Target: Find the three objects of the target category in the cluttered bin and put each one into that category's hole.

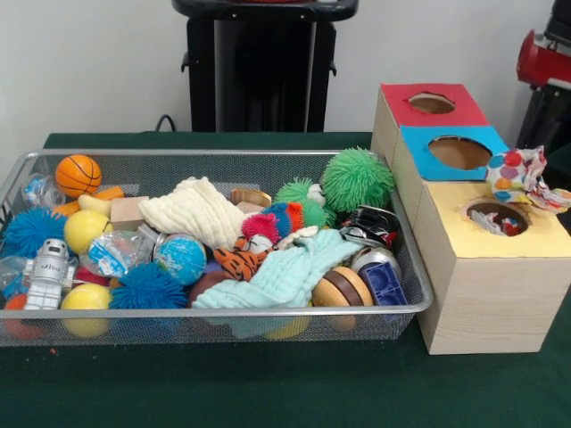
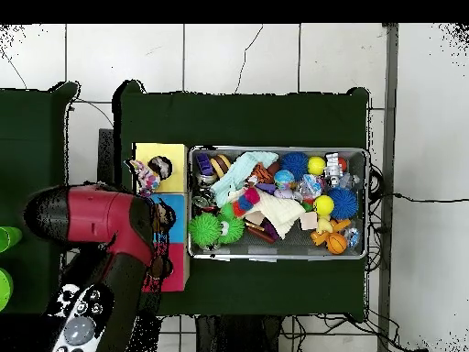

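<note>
The wire mesh bin (image 1: 223, 160) sits on the green table (image 1: 268, 392), filling most of it toward the left edge in the front view. Against its right side stands a row of 3 boxes, running from the table's far edge toward the near-right corner: red-topped, blue-topped, then the pale wood box with the yellow top and its round hole (image 1: 496, 214).

A patterned rag (image 1: 517, 174), white with red, blue, yellow and orange spots, lies bunched on the yellow box top beside the hole. That suggests the arm is carrying it there to drop it in. The gripper itself is hidden; in the overhead view the red arm (image 2: 101, 220) covers the boxes and its tip cannot be made out, so I cannot tell how the jaws stand.

Inside the yellow hole a second scrap of spotted fabric (image 1: 500, 223) shows, so at least 1 rag appears to be delivered already. I cannot find a third rag among the clutter.

The bin holds distractors: a cream cloth (image 1: 192, 212) and a mint-green cloth (image 1: 285, 276) lie draped over balls and toys near the middle, and either could be hiding something underneath.

The rag looks slightly off the hole's centre toward the table's right edge.
</note>
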### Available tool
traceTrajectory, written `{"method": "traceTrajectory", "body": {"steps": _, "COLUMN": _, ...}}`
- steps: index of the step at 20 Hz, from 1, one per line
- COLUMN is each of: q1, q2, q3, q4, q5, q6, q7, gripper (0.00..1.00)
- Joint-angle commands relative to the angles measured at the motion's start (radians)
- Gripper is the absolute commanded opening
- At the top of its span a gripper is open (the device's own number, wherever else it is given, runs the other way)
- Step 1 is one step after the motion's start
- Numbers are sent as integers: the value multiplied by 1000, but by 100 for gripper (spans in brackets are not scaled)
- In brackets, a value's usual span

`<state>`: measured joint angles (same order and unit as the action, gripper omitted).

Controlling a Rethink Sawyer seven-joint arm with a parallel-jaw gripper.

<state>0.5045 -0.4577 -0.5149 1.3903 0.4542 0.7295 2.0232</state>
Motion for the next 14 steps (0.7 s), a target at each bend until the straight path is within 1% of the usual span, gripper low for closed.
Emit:
{"method": "traceTrajectory", "body": {"steps": 1, "q1": -84, "q2": -25, "q3": 7, "q4": -39, "q5": -29, "q6": 53, "q7": 169, "gripper": 0}}
{"method": "traceTrajectory", "body": {"steps": 3, "q1": -139, "q2": 5, "q3": 34, "q4": 10, "q5": -68, "q6": -96, "q7": 89, "gripper": 0}}
{"method": "traceTrajectory", "body": {"steps": 4, "q1": -160, "q2": 37, "q3": 37, "q4": 19, "q5": -88, "q6": -164, "q7": 80, "gripper": 0}}
{"method": "traceTrajectory", "body": {"steps": 5, "q1": -172, "q2": 60, "q3": 34, "q4": 18, "q5": -108, "q6": -169, "q7": 71, "gripper": 0}}
{"method": "traceTrajectory", "body": {"steps": 7, "q1": -198, "q2": 76, "q3": 62, "q4": 40, "q5": -117, "q6": -210, "q7": 63, "gripper": 0}}
{"method": "traceTrajectory", "body": {"steps": 11, "q1": -228, "q2": 73, "q3": 109, "q4": 46, "q5": -139, "q6": -213, "q7": 35, "gripper": 0}}
{"method": "traceTrajectory", "body": {"steps": 13, "q1": -241, "q2": 67, "q3": 133, "q4": 49, "q5": -133, "q6": -218, "q7": 45, "gripper": 0}}
{"method": "traceTrajectory", "body": {"steps": 14, "q1": -255, "q2": 63, "q3": 165, "q4": 62, "q5": -115, "q6": -237, "q7": 57, "gripper": 0}}
